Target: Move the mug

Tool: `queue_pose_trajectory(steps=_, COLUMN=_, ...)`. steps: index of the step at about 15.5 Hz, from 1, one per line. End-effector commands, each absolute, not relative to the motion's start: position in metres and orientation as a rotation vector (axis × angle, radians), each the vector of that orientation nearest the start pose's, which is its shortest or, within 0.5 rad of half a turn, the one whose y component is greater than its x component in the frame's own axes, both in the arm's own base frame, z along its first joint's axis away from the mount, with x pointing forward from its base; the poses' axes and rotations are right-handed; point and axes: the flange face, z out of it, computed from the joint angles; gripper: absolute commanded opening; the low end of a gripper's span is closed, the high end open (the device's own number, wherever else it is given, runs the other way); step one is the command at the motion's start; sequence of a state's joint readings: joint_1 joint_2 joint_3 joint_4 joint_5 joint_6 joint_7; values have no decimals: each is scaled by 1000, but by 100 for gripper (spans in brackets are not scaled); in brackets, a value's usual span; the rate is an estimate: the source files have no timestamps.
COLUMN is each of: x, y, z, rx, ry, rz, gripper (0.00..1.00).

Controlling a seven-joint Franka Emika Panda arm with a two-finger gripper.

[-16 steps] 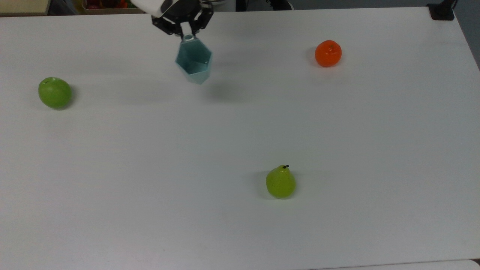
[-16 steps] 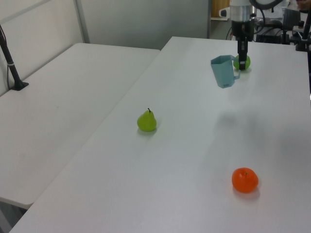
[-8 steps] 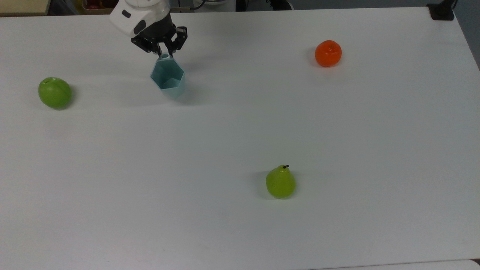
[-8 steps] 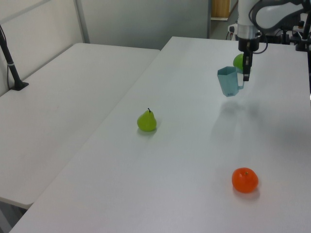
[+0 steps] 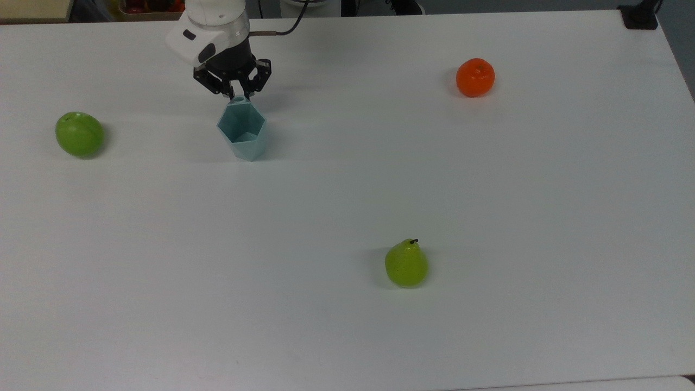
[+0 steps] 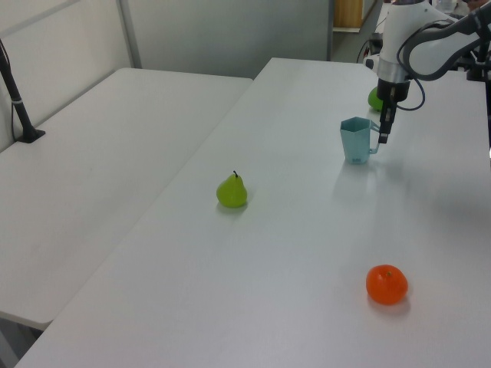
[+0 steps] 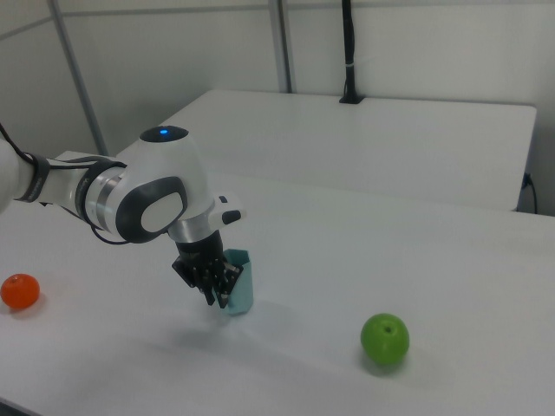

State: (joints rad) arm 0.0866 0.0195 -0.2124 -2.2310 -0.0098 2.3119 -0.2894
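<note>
The tool point(image 5: 237, 92) is clamped on the small handle of the mug point(image 5: 242, 129), which stands upright with its base on or just above the table point(image 5: 488, 217), between the apple point(image 5: 79, 134) and the orange point(image 5: 475, 77) and well apart from the pear point(image 5: 406, 264). The likeliest risk is release: since the grip sits to one side, opening while the mug is slightly off the table could tip it or skid it sideways.
</note>
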Motion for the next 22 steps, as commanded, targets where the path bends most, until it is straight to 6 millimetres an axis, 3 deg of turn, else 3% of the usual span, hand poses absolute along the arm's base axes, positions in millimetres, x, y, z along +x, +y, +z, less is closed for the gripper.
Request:
queue_pose_trajectory(steps=1, x=522, y=-67, z=357, rx=-3148, ry=-241, rz=-75, gripper=12)
queue_pose_trajectory(steps=2, x=523, y=-67, z=357, rx=-3149, ry=-224, rz=-75, gripper=29)
queue_pose_trajectory(steps=3, x=523, y=-66, z=357, rx=-3150, ry=-209, rz=-75, gripper=39)
queue_pose_trajectory(steps=4, x=522, y=-66, z=358, rx=-3149, ry=-204, rz=-70, gripper=54)
queue_pose_trajectory(steps=9, x=518, y=-62, z=364, rx=-3136, ry=-215, rz=17, gripper=80)
queue_pose_trajectory(steps=12, x=526, y=-54, z=393, rx=-3124, ry=-233, rz=86, gripper=99)
queue_pose_trajectory(steps=15, x=542, y=-37, z=450, rx=-3124, ry=-188, rz=119, gripper=100)
queue_pose_trajectory(steps=18, x=555, y=-25, z=517, rx=-3102, ry=17, rz=98, gripper=100)
queue_pose_trajectory(steps=22, x=554, y=19, z=594, rx=-3058, ry=243, rz=68, gripper=100)
